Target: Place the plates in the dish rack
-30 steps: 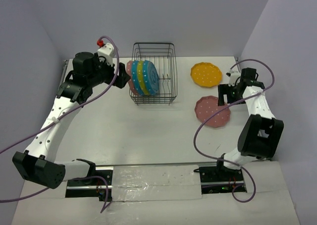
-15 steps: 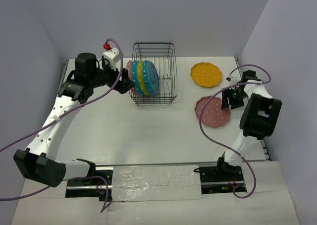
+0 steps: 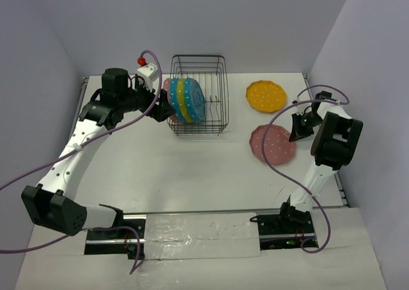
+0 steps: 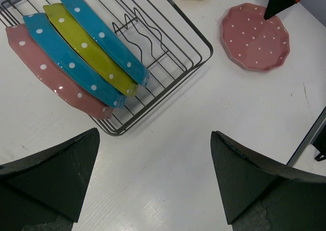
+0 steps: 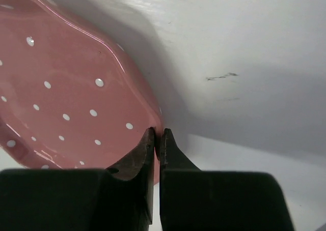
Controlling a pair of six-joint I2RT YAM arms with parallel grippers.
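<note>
Two plates lie flat outside the dish rack. Nearest, on the right of the surface (image 3: 192, 168), the loose pink plate (image 3: 271, 144) has the right claw (image 5: 157, 134) at its outer rim. Its fingers are pinched to a narrow slit with the rim's edge between their tips. Farther back on the left, the left claw (image 4: 154, 139) hangs spread wide and empty above the surface, just beside the dish rack (image 4: 204, 44). Four plates stand on edge at the rack's left end, leaning together. The racked pink plate (image 4: 56, 81) is nearest that claw, then the first teal plate (image 4: 71, 58), the yellow-green plate (image 4: 86, 48) and the second teal plate (image 4: 102, 35). Behind the loose pink plate lies the orange-yellow plate (image 3: 266, 96).
</note>
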